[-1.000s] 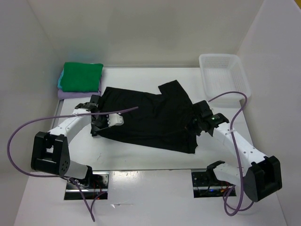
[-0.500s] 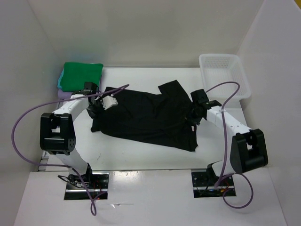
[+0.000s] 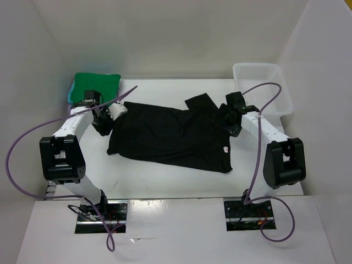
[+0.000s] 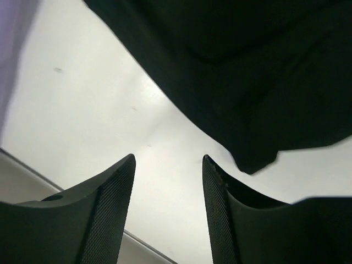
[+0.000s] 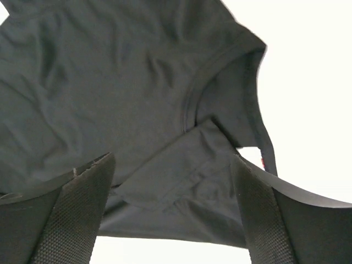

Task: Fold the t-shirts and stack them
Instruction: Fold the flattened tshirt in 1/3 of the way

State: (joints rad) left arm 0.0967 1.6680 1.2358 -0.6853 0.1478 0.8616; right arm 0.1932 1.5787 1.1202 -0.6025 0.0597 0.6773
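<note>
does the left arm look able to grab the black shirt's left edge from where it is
Probably yes: the left gripper is open and empty over the table, and the edge of the black shirt lies just ahead with nothing in between.

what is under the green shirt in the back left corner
Under the green shirt, the edge of a turquoise shirt shows at its left, with a bit of lavender shirt lower down. Most of both is covered.

Left claw (image 4: 168, 159) and right claw (image 5: 171, 158) — both tight before — now agape, free of the black t-shirt (image 3: 170, 137), farther back
</note>
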